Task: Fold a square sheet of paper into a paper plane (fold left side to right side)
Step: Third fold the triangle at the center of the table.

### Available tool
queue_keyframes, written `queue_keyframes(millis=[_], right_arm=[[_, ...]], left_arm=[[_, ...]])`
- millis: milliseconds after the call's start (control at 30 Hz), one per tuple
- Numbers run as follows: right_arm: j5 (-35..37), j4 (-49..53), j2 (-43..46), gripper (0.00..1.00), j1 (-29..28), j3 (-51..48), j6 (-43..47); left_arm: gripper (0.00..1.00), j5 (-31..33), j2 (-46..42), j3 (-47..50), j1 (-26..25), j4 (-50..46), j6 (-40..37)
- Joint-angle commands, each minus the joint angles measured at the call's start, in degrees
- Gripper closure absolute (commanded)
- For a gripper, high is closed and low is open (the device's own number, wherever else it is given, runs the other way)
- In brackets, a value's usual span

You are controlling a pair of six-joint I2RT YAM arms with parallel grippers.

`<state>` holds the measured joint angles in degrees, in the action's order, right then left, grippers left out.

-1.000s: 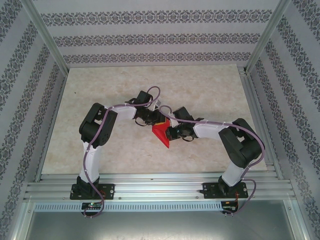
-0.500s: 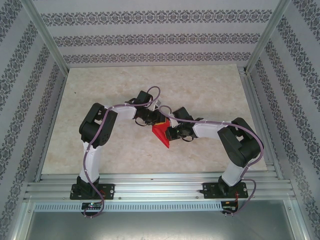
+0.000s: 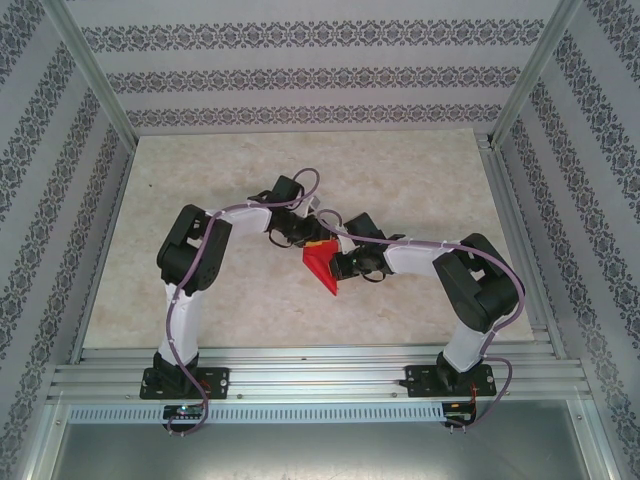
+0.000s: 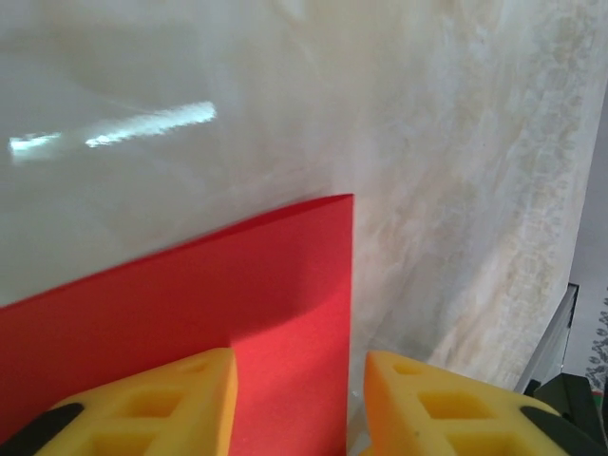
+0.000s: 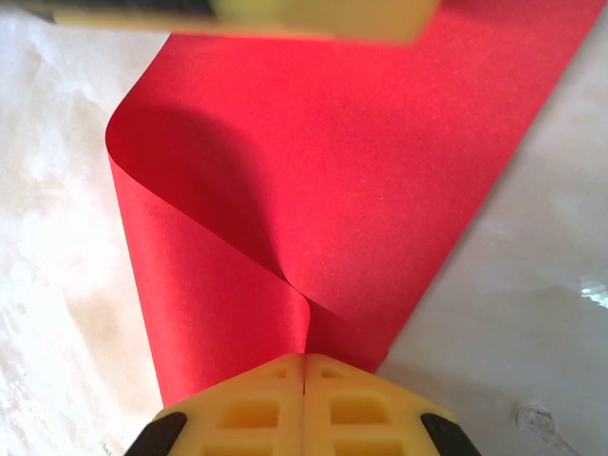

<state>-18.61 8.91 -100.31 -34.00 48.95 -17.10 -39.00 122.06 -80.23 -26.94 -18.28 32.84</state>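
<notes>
**Middle jammed, flanks wide open**

Both arms meet mid-table. The left gripper (image 4: pixel 299 369) and right gripper (image 5: pixel 304 361) sit just beside each other with the red folded paper plane (image 3: pixel 322 268) between them, so there's no way through. The pale marbled tabletop (image 3: pixel 200 170) lies bare at the far side and on both flanks. Patterned walls (image 3: pixel 40 150) and slanting aluminium posts (image 3: pixel 90 70) hem the edges, and a ribbed metal rail (image 3: pixel 320 362) bars the near side.

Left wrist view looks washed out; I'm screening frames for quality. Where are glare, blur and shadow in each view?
Left wrist: a glare streak on the table upper left, yellow fingers soft, shadow on the paper plane between them. Right wrist: a blurred yellow bar along the top edge, shadow inside the paper's curl. Top external: even light, sharp.
</notes>
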Motion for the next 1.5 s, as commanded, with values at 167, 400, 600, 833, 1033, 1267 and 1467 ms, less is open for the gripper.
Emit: queue_keyframes(millis=[167,400,600,833,1033,1267,1467], right_arm=[[1.47,4.27,-2.79,1.00,-0.27,0.42,-0.21],[1.73,5.02,-2.94,1.00,-0.43,1.03,0.41],[2.11,5.33,-2.95,1.00,-0.56,1.06,0.67],[2.01,5.29,-3.31,1.00,-0.64,1.06,0.93],[1.81,5.03,-3.40,1.00,-0.70,1.06,0.89],[2.09,5.42,-3.57,1.00,-0.81,1.15,0.93],[2.09,5.75,-3.71,1.00,-0.84,1.58,1.02]], left_arm=[[0.56,2.70,-10.11,1.12,7.33,-4.95,-3.83],[0.70,-3.29,-15.95,12.90,4.01,3.87,1.13],[0.71,-2.50,-17.00,17.78,-1.13,11.45,7.37],[0.73,0.65,-16.16,18.01,-3.64,11.64,8.88],[0.73,1.57,-14.06,17.97,-4.79,11.54,9.28],[0.74,4.02,-12.74,18.15,-5.17,8.66,7.41],[0.74,5.95,-13.31,19.65,-5.13,6.86,5.94]])
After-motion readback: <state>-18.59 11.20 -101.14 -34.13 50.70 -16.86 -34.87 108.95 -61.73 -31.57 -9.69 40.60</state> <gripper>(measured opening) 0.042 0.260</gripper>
